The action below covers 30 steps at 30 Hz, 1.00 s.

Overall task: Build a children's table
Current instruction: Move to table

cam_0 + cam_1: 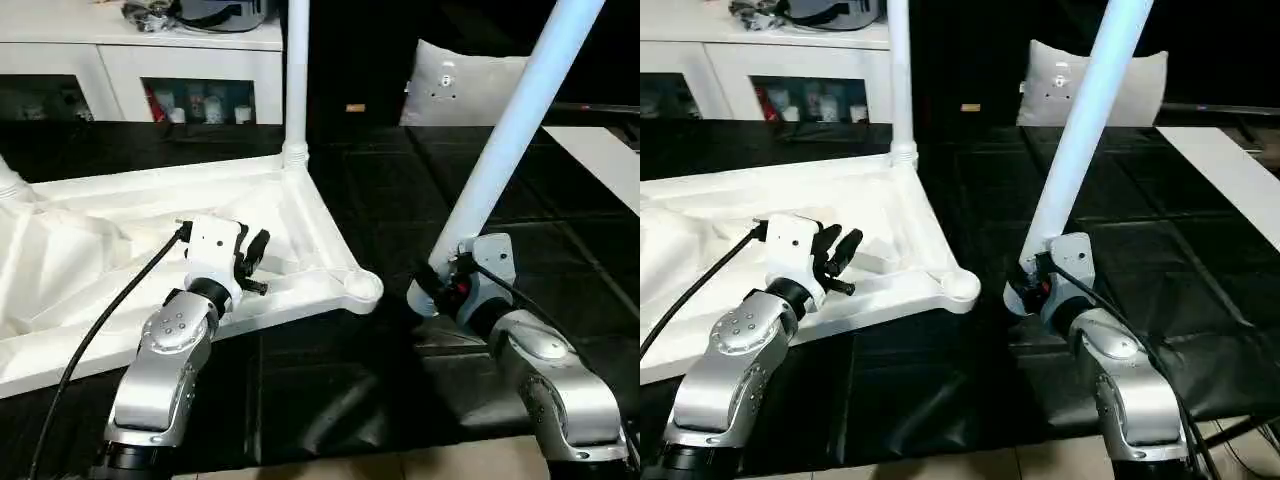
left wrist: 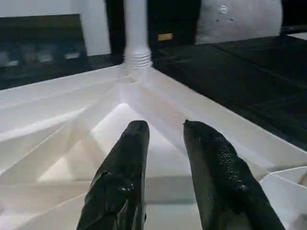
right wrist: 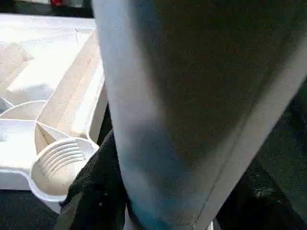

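Leg (image 1: pixel 505 140) clamped in the right claw (image 1: pixel 440 283) leans up and outward, its lower end just right of the empty corner socket (image 1: pixel 357 287); left claw (image 1: pixel 250 262) hovers apart over the tabletop (image 1: pixel 90 270).

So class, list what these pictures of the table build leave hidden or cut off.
- Held leg: its upper end is cut off by the head views' top edge.
- Right tool: in the right wrist view the leg covers its fingers.
- Tabletop: its left part runs past the frame edge.
- Cabinet contents: too small to identify.

A home-like room — white glass-door cabinet (image 1: pixel 150 70) with clutter, cushion (image 1: pixel 455 85), pale floor (image 1: pixel 400 200)
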### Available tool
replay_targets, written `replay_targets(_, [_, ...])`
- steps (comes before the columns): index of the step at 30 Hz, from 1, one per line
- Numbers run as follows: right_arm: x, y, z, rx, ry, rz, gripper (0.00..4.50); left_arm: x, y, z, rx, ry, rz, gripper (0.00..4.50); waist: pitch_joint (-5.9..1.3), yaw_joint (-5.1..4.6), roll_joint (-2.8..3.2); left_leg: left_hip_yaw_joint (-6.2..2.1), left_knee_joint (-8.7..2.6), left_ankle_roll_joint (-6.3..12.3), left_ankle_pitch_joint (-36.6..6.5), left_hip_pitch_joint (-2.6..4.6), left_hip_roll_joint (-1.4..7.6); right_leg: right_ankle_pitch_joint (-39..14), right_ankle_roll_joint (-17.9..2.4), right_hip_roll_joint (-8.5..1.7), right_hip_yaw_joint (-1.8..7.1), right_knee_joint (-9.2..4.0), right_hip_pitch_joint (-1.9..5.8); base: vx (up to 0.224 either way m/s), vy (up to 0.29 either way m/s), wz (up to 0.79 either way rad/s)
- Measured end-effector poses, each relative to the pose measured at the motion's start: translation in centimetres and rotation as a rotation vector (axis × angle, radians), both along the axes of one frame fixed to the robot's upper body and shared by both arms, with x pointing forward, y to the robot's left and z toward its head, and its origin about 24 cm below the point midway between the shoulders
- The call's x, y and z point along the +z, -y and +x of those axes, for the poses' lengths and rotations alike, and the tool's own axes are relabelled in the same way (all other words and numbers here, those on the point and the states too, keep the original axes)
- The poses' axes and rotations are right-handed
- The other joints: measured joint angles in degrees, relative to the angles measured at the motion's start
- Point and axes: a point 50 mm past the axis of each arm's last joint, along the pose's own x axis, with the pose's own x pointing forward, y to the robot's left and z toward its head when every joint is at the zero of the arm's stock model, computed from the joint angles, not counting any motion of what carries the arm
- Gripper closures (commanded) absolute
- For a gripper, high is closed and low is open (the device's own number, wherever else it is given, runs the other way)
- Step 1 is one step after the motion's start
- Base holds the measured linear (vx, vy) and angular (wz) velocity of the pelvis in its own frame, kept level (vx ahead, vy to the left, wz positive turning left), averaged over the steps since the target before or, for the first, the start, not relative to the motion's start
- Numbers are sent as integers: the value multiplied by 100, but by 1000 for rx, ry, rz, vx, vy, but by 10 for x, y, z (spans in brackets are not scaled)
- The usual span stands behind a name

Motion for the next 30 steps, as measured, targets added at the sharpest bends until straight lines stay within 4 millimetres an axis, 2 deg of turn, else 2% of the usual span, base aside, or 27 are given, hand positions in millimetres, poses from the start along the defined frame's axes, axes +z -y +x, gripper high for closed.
replay_targets(1, [0,0,0,-2,4,-1,261,0,0,0,0,-2,0,305,-2,15,3,-60,3,-1,0,-12,-18,-5,9,-2,-51,-39,41,31,14,48])
replay_targets(2, [1,-2,1,-2,9,5,261,-1,-1,0,2,-5,2,305,5,10,3,-94,-21,-18,-6,77,-16,-26,-27,-3,-38,5,-2,96,-24,25])
replay_targets(3, [3,-10,3,15,21,26,261,-3,-6,0,16,-15,11,305,3,-39,-18,-96,-28,-21,-21,130,-76,-148,-256,-9,44,312,-100,106,-44,4])
replay_targets(4, [4,-12,3,21,26,35,261,-3,-10,0,30,-15,17,305,2,-75,-49,-86,-26,-17,-34,180,-127,-178,-288,-45,145,617,-235,106,-44,4])
replay_targets(5, [3,-10,2,17,22,32,261,-2,-11,1,34,-11,17,305,-9,-112,-88,-71,-27,-17,-45,228,-185,-179,-263,-69,233,832,-420,43,-54,8])
replay_targets(6, [2,-9,2,15,20,27,261,-1,-11,1,31,-7,15,305,0,-134,-154,-39,-25,-28,-57,265,-243,-164,-278,-93,354,730,-514,16,-81,9])
replay_targets(7, [1,-7,1,12,16,21,261,-1,-9,2,29,-7,11,305,5,-140,-229,-4,-15,-32,-71,287,-296,-87,30,-128,475,658,-487,16,-81,9])
replay_targets(8, [-2,-2,0,-2,2,6,261,-3,-3,1,16,-14,-6,305,53,-49,-237,65,81,269,-157,266,-271,-125,19,-74,508,609,-414,22,-90,5])
replay_targets(9, [-4,3,-1,-16,-7,-5,261,-4,4,1,-11,-17,-11,305,56,0,-172,61,250,382,-183,234,-248,-109,-6,-36,497,545,-342,32,-80,-2])
replay_targets(10, [-5,5,-1,-21,-13,-16,261,-5,8,0,-26,-20,-12,305,66,26,-168,54,396,364,-174,157,-246,-103,-18,-12,492,495,-282,32,-80,-2])
replay_targets(11, [-4,6,-1,-23,-12,-26,261,-4,9,1,-29,-18,-11,305,59,61,-113,55,367,291,-131,76,-218,-94,-34,43,470,429,-197,0,0,0])
replay_targets(12, [-4,6,0,-23,-9,-28,261,-3,8,1,-27,-12,-9,305,55,91,-56,59,231,322,-86,-10,-181,-105,-44,60,357,412,-153,67,10,18])
replay_targets(13, [-4,7,-1,-24,-8,-30,261,0,9,3,-30,-3,-8,305,59,83,103,25,162,373,99,-104,-98,-109,-40,57,116,358,-39,67,10,18])
replay_targets(14, [-5,6,0,-30,-12,-29,261,0,7,3,-27,-2,-4,305,68,86,154,-24,176,293,170,-112,-43,-128,-6,28,-55,294,48,83,58,37])
replay_targets(15, [-5,2,0,-22,-7,-19,261,0,3,3,-16,0,3,305,70,36,171,-127,146,153,178,-104,-37,-129,-4,26,-190,174,148,113,61,41])
replay_targets(16, [-4,-1,1,-13,1,-18,261,0,1,3,-8,0,5,305,73,15,166,-156,115,98,195,-101,-56,-133,-3,28,-199,122,162,113,61,41])
replay_targets(17, [-2,-5,3,-14,14,-10,261,-1,-2,3,2,-6,9,305,77,-58,170,-206,83,99,194,-90,-165,-235,-217,39,-81,310,49,142,55,40])
replay_targets(18, [1,-6,4,-13,26,3,261,-3,-7,2,14,-14,19,305,62,-99,142,-190,83,130,167,-64,-231,-283,-289,41,80,596,-86,127,55,21])
replay_targets(19, [1,-6,4,-12,29,14,261,-3,-9,2,21,-15,20,305,52,-130,128,-168,87,159,141,-40,-290,-274,-244,40,195,834,-250,127,55,21])
replay_targets(20, [1,-6,4,-19,23,34,261,-2,-8,3,12,-8,20,305,30,-165,84,-124,105,177,132,-40,-357,-179,-85,34,345,909,-492,89,31,8])
replay_targets(21, [0,-5,3,-26,19,41,261,-2,-7,3,2,-4,19,305,12,-178,9,-75,120,184,128,-52,-428,-37,24,-7,491,730,-644,60,-20,9])
replay_targets(22, [0,-3,3,-34,13,45,261,-1,-5,3,-7,-1,19,305,10,-187,-84,-42,163,179,117,-89,-521,191,197,-95,615,626,-706,60,-20,9])
replay_targets(24, [-2,9,2,-75,1,32,261,-2,7,3,-62,-5,11,305,21,-105,-78,13,127,154,130,-150,-480,203,151,-73,631,642,-746,33,-59,8])
replay_targets(25, [-2,11,2,-77,1,15,261,-2,10,3,-85,-7,16,305,23,-86,-77,15,98,113,153,-148,-465,223,137,-61,620,623,-748,22,-60,3])
replay_targets(27, [-1,12,3,-72,5,3,261,-2,7,4,-104,-10,39,305,30,-68,-64,14,32,53,188,-127,-409,270,43,1,604,497,-710,0,0,0])
replay_targets(28, [-1,12,3,-68,4,3,261,-2,5,4,-104,-11,49,305,36,-63,-55,25,24,42,195,-118,-370,307,19,33,598,437,-684,0,0,0])
replay_targets(30, [-1,10,3,-53,3,3,261,-5,2,5,-137,-24,80,305,56,-65,-34,69,25,-8,200,-83,-311,338,-29,39,569,406,-653,0,0,0])
